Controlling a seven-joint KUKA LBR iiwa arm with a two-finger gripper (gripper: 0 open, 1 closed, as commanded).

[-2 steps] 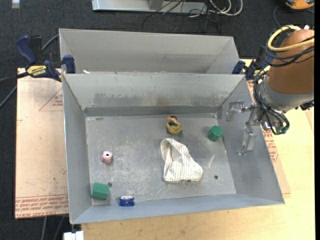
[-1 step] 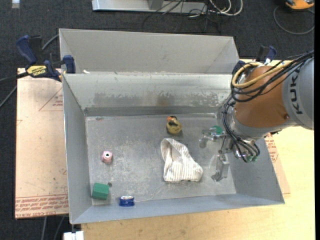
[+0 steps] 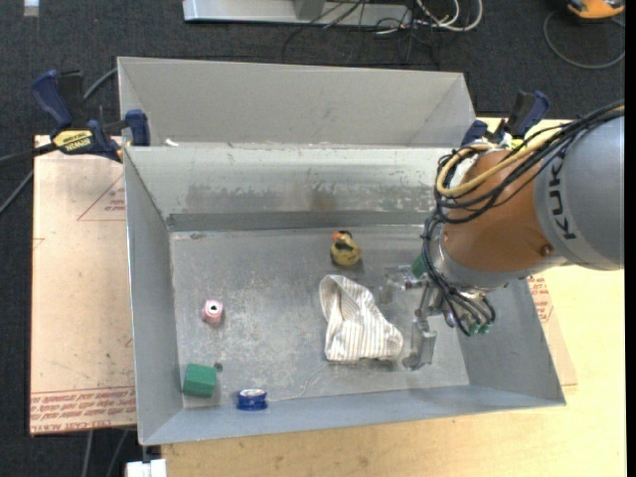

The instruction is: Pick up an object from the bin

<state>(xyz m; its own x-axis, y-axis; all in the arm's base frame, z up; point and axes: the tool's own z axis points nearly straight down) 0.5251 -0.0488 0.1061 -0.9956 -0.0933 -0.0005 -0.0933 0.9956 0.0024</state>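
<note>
Far off to the left of the pincer (image 3: 419,354), well apart from it, a small pink cylinder (image 3: 212,312) lies on the floor of the grey metal bin (image 3: 149,296). Nearer the front wall, and also far to the pincer's left, a green block (image 3: 200,380) sits by the corner. A little blue cap (image 3: 251,398) lies just beside the block, on the side towards the pincer. Closer in, up and to the left of the pincer near the back wall, a small yellow thing (image 3: 344,250) stands by itself; it is too small to tell its kind. Directly at the pincer's left lies a crumpled white cloth (image 3: 356,328) with faint stripes. Its right edge comes right up to the pincer's tip, but whether the two touch cannot be told. The pincer hangs low over the bin floor at that edge, below and to the left of the orange-covered wrist (image 3: 492,229) with its looped cables. Whether the pincer is released or clenched cannot be told.
</note>
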